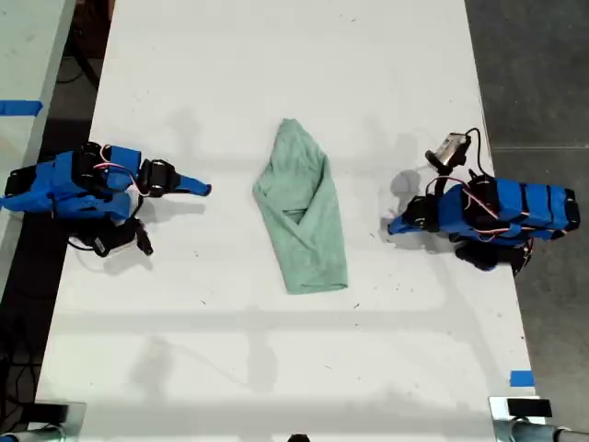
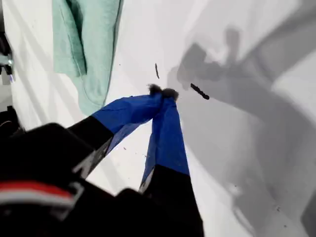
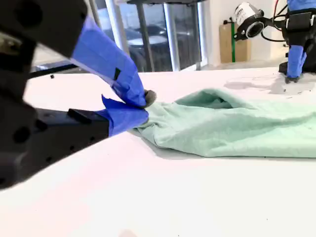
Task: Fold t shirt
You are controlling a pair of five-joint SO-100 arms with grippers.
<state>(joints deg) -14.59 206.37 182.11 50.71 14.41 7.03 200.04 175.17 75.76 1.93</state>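
At the exterior view's left, my second gripper (image 1: 204,189) is sitting pinched closed, empty. Mid-frame, the t shirt (image 1: 302,207) is lying partly folded; it's looking light and limp, so you're best pinching an edge corner. At the exterior view's right, my first gripper (image 1: 394,225) is sitting likewise closed, empty.

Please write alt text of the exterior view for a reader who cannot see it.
A folded pale green t shirt lies mid-table, seen from above. A blue arm rests at each side, its shut hand pointing at the shirt without touching: my second hand at the view's left, my first hand at its right.
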